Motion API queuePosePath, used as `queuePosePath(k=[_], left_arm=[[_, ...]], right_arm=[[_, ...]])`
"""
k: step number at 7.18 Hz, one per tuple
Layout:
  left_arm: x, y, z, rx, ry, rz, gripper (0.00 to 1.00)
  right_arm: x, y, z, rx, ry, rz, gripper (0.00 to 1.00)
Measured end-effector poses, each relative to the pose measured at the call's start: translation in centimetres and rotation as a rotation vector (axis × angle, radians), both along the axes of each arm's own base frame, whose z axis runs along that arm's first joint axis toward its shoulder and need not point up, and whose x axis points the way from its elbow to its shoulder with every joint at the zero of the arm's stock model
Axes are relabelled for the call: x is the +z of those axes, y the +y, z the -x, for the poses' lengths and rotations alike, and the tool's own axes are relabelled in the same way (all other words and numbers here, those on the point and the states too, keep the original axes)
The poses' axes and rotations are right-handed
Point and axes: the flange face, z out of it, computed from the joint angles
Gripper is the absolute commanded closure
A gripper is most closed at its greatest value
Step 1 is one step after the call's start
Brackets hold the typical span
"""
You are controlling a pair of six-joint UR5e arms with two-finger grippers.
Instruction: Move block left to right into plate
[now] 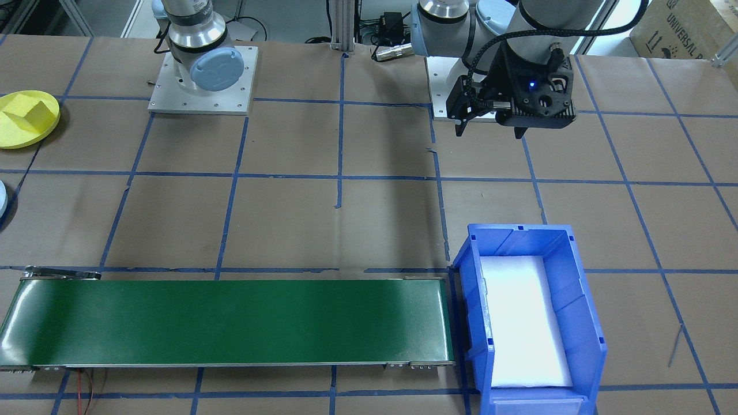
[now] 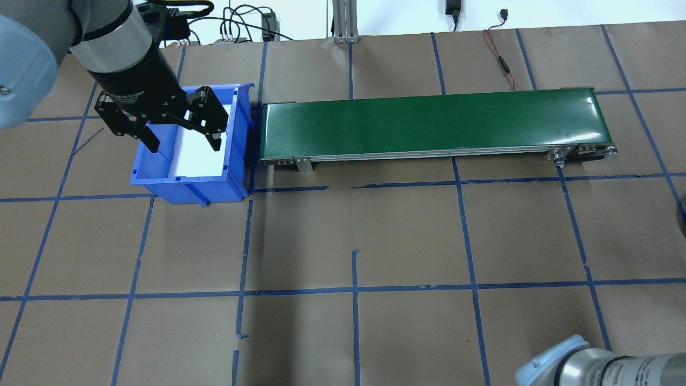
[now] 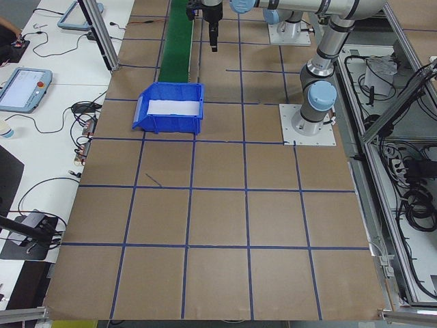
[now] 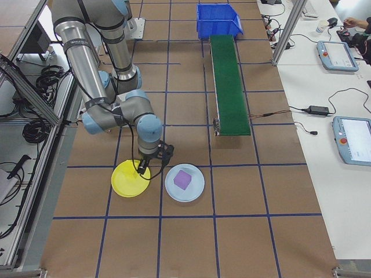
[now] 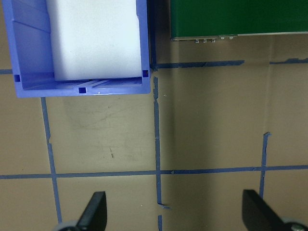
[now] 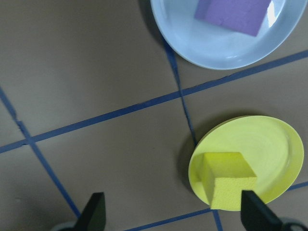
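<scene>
A yellow block (image 6: pixel 228 185) lies on a yellow plate (image 6: pixel 269 144), and a purple block (image 6: pixel 233 14) lies on a pale blue plate (image 6: pixel 211 45) beside it. My right gripper (image 6: pixel 173 214) hangs open above the table next to the yellow plate, holding nothing. In the right-side view it (image 4: pixel 148 165) hovers over the yellow plate (image 4: pixel 127 182), next to the purple block (image 4: pixel 182 179). My left gripper (image 2: pixel 161 131) is open and empty, raised above the table near the blue bin (image 2: pixel 187 177). The front view shows the yellow block (image 1: pixel 26 112) at the far left.
A green conveyor belt (image 2: pixel 429 120) runs between the blue bin and the plates' end of the table. White padding (image 5: pixel 94 36) lines the bin. Brown paper with blue tape lines covers the table. Tablets and cables lie on a side bench (image 4: pixel 348 87).
</scene>
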Motion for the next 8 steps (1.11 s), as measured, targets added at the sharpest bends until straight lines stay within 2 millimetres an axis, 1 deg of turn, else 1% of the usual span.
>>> queuePosePath(k=[1,2,3,4,5,6,7,8], left_arm=[[-0.2,0.0,0.0,0.001,0.0,-0.005,0.0],[-0.6,0.0,0.0,0.0,0.001,-0.012,0.0],[-0.8,0.0,0.0,0.0,0.002,-0.015,0.0],[-0.9,0.1,0.0,0.001,0.002,-0.017,0.0],[-0.9,0.1,0.0,0.002,0.001,-0.017,0.0],[-0.9,0.1,0.0,0.001,0.001,-0.017,0.0],[-1.0,0.1,0.0,0.001,0.001,-0.017,0.0],[-1.0,0.1,0.0,0.001,0.001,-0.017,0.0]], right_arm=[[2.5,-2.9,-4.4,0.05,0.015,-0.017,0.0],[6.1,-5.6,-9.2,0.136,0.025,-0.015,0.0],[10.0,-7.8,-14.0,0.227,0.029,0.016,0.0],[13.2,-9.6,-19.2,0.314,0.018,0.079,0.0],[15.5,-11.0,-24.0,0.367,-0.016,0.155,0.0],[16.7,-11.6,-28.1,0.368,-0.048,0.205,0.0],[17.3,-11.6,-32.8,0.346,-0.06,0.222,0.0],[17.5,-11.0,-37.8,0.32,-0.056,0.225,0.0]])
